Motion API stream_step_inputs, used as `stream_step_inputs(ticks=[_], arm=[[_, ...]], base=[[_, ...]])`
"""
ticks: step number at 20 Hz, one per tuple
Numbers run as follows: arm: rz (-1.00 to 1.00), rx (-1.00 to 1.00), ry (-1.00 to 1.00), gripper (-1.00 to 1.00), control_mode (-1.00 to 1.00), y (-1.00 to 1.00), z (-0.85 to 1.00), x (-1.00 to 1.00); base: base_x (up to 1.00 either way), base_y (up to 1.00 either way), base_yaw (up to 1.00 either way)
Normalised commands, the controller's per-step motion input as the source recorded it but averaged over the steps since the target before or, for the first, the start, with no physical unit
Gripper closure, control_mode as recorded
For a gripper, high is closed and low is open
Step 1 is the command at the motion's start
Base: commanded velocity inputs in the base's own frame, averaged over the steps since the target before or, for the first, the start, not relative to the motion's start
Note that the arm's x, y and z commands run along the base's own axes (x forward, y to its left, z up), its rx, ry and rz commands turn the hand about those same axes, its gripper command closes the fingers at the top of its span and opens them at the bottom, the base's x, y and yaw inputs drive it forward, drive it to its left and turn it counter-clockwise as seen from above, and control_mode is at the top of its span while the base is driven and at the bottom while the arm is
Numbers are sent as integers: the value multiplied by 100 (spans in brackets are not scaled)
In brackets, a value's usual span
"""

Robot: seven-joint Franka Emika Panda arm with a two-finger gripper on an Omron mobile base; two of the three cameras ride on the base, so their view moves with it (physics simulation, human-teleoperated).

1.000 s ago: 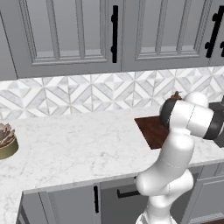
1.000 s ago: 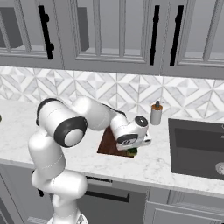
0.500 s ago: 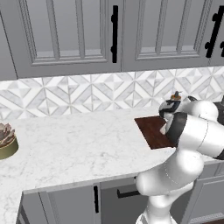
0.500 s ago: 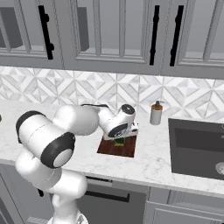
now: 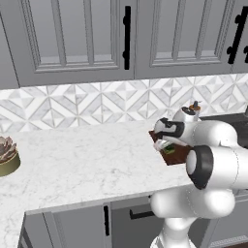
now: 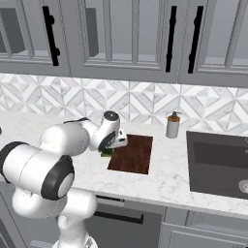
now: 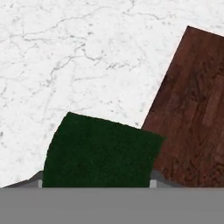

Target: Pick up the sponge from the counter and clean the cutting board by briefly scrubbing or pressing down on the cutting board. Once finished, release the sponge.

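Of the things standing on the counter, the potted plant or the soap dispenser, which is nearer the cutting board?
The soap dispenser, standing just past the cutting board toward the sink; the potted plant sits at the counter's far left end.

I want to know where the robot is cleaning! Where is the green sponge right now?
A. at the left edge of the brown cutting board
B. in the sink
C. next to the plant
A: the sponge sits in the end effector at the cutting board's left edge.
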Motion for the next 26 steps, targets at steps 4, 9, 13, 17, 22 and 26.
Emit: stream_step_inputs(ticks=[4, 9, 13, 17, 22, 26], arm=[[0, 0, 1, 100, -100, 94, 0, 2], [0, 0, 1, 100, -100, 58, -9, 7], [0, 0, 4, 100, -100, 45, -36, 0], [0, 0, 6, -100, -100, 41, -43, 0], [0, 0, 0, -100, -100, 13, -2, 0], [0, 0, 0, -100, -100, 3, 0, 0]], base=[[0, 0, 0], [0, 0, 0], [0, 0, 0], [0, 0, 0], [0, 0, 0], [0, 0, 0]])
